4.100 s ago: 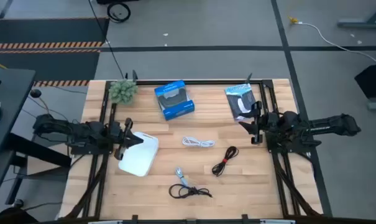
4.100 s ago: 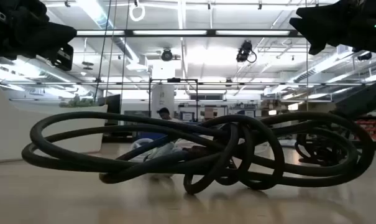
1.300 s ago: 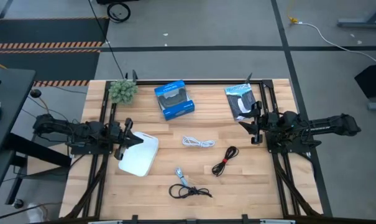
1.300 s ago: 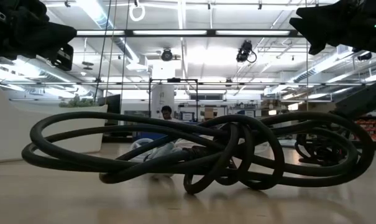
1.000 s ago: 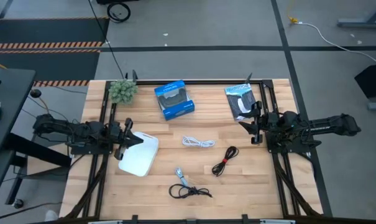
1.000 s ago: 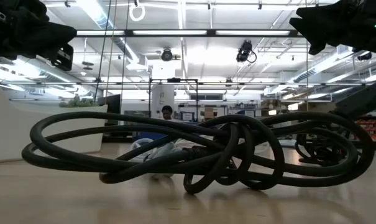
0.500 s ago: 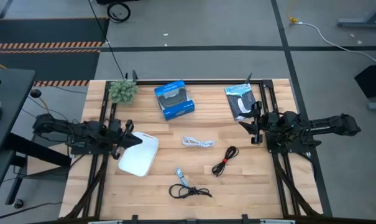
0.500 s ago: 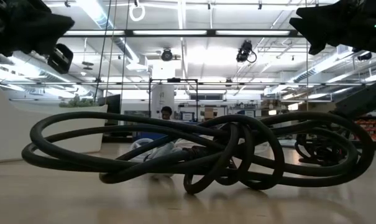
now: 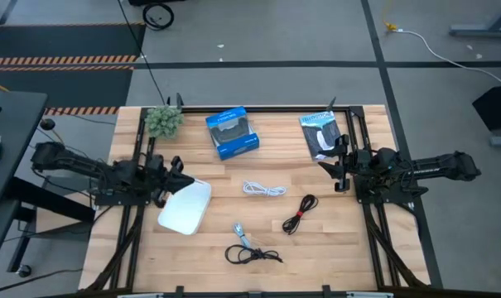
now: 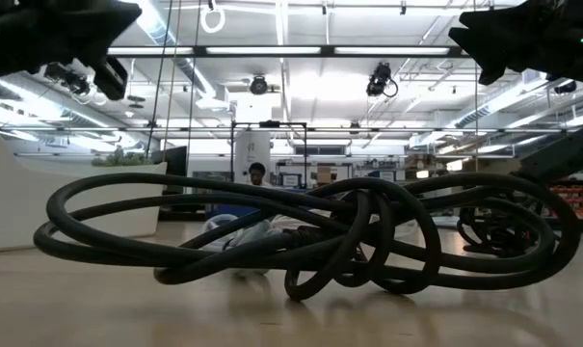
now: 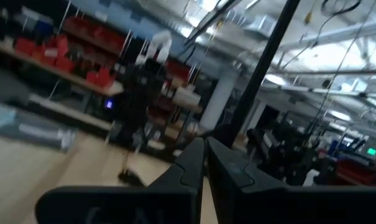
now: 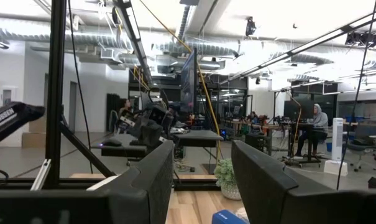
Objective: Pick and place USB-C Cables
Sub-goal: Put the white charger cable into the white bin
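Note:
Three USB-C cables lie on the wooden table in the high view: a white coil at the centre, a black one with a red tie to its right, and a black one with a silvery plug near the front edge. That last coil fills the low view. My left gripper hovers shut over the table's left part, above the far corner of a white pad. My right gripper waits open at the right side, well above the table.
A blue box and a black-and-white packet lie near the far edge, and a small green plant stands at the far left corner. A dark frame runs down both sides of the table.
My left arm has lifted, and its gripper has shifted a little toward the table's right and turned. In the low view it climbs toward the top of the picture. The cables and my right arm have stayed still.

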`<state>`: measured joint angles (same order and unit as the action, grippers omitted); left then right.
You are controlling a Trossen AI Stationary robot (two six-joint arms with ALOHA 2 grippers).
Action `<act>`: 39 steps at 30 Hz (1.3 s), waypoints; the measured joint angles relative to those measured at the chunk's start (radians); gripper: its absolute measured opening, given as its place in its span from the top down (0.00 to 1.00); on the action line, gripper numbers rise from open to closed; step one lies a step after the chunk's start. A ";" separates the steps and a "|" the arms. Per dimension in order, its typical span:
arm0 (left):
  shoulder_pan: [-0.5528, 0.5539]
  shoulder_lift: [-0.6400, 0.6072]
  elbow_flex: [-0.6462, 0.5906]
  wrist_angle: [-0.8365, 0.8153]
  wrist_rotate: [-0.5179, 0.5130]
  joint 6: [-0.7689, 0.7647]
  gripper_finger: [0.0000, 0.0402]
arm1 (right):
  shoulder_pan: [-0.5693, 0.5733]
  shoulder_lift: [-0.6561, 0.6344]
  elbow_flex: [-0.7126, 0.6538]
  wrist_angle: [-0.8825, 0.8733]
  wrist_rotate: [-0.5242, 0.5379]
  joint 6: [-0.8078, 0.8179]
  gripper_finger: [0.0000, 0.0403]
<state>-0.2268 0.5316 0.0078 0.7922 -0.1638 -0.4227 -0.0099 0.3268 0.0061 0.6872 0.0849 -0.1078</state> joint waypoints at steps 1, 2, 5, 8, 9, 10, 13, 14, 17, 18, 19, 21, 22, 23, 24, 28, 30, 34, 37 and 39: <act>0.000 0.030 0.000 0.007 0.000 -0.011 0.93 | 0.000 0.000 0.000 0.000 0.000 0.000 0.58; 0.000 0.059 0.000 0.010 0.000 -0.016 0.93 | 0.000 0.000 0.000 0.000 0.000 0.000 0.58; 0.000 0.134 0.000 0.012 0.000 -0.047 0.93 | 0.000 0.000 0.000 0.000 0.000 0.000 0.58; -0.003 0.205 0.011 0.001 0.000 -0.102 0.93 | 0.000 0.000 0.000 0.000 0.000 0.000 0.58; -0.008 0.229 0.021 0.001 -0.001 -0.131 0.93 | 0.000 0.000 0.000 0.000 0.000 0.000 0.58; -0.013 0.253 0.034 0.003 -0.001 -0.155 0.93 | 0.000 0.000 0.000 0.000 0.000 0.000 0.58; -0.037 0.328 0.077 0.004 0.000 -0.172 0.93 | 0.000 0.000 0.000 0.000 0.000 0.000 0.58; -0.047 0.356 0.095 0.004 0.000 -0.164 0.93 | 0.000 0.000 0.000 0.000 0.000 0.000 0.58; -0.066 0.436 0.162 0.004 0.000 -0.114 0.93 | 0.000 0.000 0.000 0.000 0.000 0.000 0.58; -0.067 0.463 0.192 0.003 0.000 -0.086 0.93 | 0.000 0.000 0.000 0.000 0.000 0.000 0.58; -0.068 0.490 0.221 0.005 0.000 -0.054 0.93 | 0.000 0.000 0.000 0.000 0.000 0.000 0.58; -0.068 0.546 0.279 0.004 -0.001 0.021 0.93 | 0.000 0.000 0.000 -0.001 0.000 0.000 0.58; -0.068 0.573 0.309 -0.003 0.000 0.053 0.93 | 0.000 0.000 0.000 0.000 0.000 0.000 0.58; -0.068 0.601 0.337 -0.013 0.000 0.073 0.93 | 0.000 0.000 0.000 0.000 0.000 0.000 0.58; -0.067 0.627 0.362 -0.026 -0.001 0.087 0.93 | 0.000 0.000 0.000 0.000 0.000 0.000 0.58; -0.048 0.739 0.458 -0.067 0.000 0.094 0.93 | 0.000 0.000 0.000 0.000 0.000 0.000 0.58; -0.035 0.790 0.495 -0.102 -0.001 0.094 0.93 | 0.000 0.000 0.000 0.000 0.000 0.000 0.58; 0.001 0.892 0.578 -0.183 0.005 0.096 0.93 | 0.000 0.000 0.000 -0.001 0.000 0.000 0.58; 0.031 0.962 0.649 -0.277 0.042 0.107 0.93 | 0.000 0.000 0.000 -0.001 0.000 0.000 0.58; 0.045 1.010 0.706 -0.351 0.065 0.122 0.91 | 0.000 0.000 0.000 0.000 0.000 0.000 0.58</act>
<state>-0.1814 1.5416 0.7142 0.4416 -0.0992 -0.3009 -0.0097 0.3267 0.0059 0.6868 0.0849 -0.1078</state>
